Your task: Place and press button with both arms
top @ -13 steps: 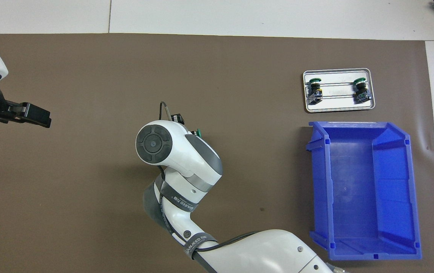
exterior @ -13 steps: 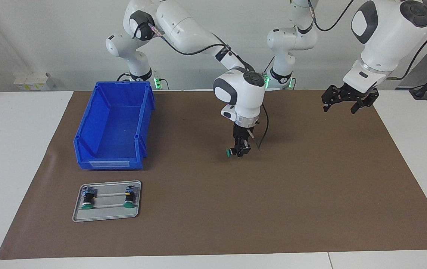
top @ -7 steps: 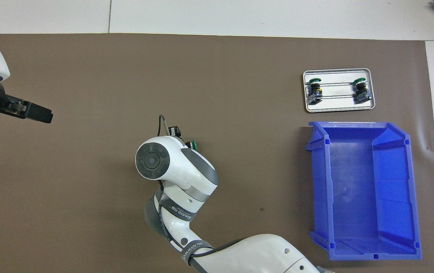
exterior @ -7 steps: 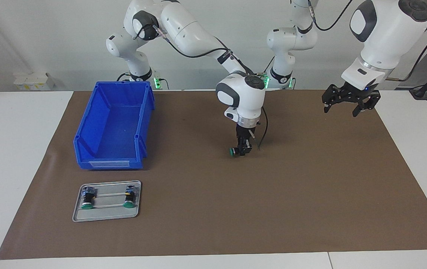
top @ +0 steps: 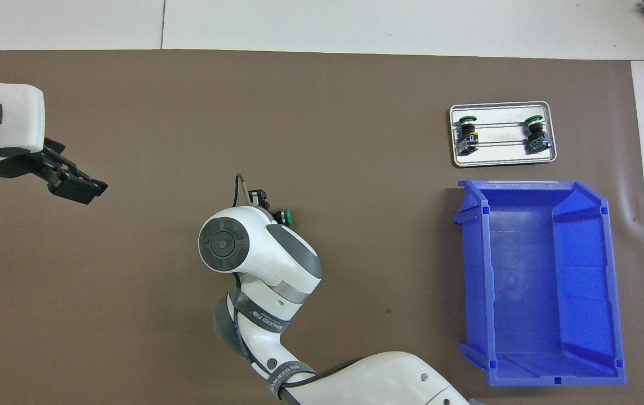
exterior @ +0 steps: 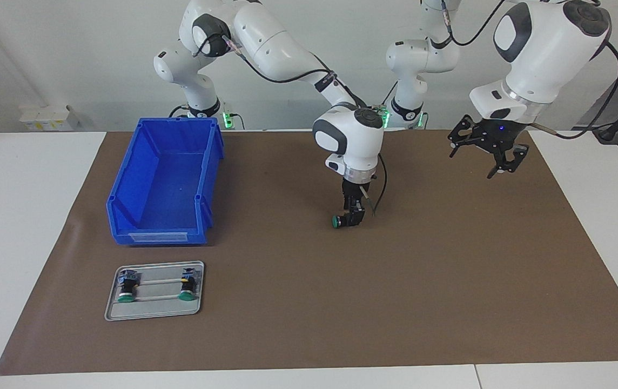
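Item one: the button [exterior: 337, 220], lying on its side with green cap toward the right arm's end; we find it at mid-worktop on the brown mat [exterior: 449, 281], being released by the right gripper [exterior: 353, 218].

Item two: the left gripper [exterior: 486, 153], jaws spread wide, raised over the mat's left-arm end.

Also logged: blue bin [exterior: 164, 178]; tray [exterior: 153, 312] with two buttons.

Evenly and brightly lit from above, with soft, short shadows on the brown mat [exterior: 449, 281] beside the blue bin [exterior: 163, 181] and beneath the arms. Sharp across both views, without noticeable glare or edge distortion.
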Controlling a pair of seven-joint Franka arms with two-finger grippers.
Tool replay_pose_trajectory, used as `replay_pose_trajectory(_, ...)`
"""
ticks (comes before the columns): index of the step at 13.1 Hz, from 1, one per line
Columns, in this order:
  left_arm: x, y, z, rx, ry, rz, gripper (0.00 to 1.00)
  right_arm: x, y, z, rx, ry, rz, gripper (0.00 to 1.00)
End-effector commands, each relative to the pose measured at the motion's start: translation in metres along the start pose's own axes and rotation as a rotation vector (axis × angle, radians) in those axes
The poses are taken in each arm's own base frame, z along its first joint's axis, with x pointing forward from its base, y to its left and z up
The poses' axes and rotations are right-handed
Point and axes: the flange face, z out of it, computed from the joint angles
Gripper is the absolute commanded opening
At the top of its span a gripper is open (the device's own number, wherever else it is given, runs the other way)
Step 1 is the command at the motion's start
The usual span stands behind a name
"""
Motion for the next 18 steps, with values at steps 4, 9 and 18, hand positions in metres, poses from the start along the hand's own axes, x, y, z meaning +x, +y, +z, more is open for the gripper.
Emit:
replay_pose_trajectory(4, 0.023, 0.033, 0.036, -0.028, 0.021, 0.257, 1.0, 0.084, 0.001, -0.09, 0.016, 0.038, -0.167, 1.0)
replay_pose_trajectory(9, 0.057, 0.052, 0.078, -0.048, 0.076, 0.436, 1.0, 0.22, -0.014, -0.139, -0.022, 0.048, -0.447, 1.0)
replay_pose_trajectory(18, 0.119, 0.157, 0.194, -0.013, 0.09, 0.477, 1.0, 0.47, -0.046, -0.202, -0.003, -0.072, -0.844, 1.0)
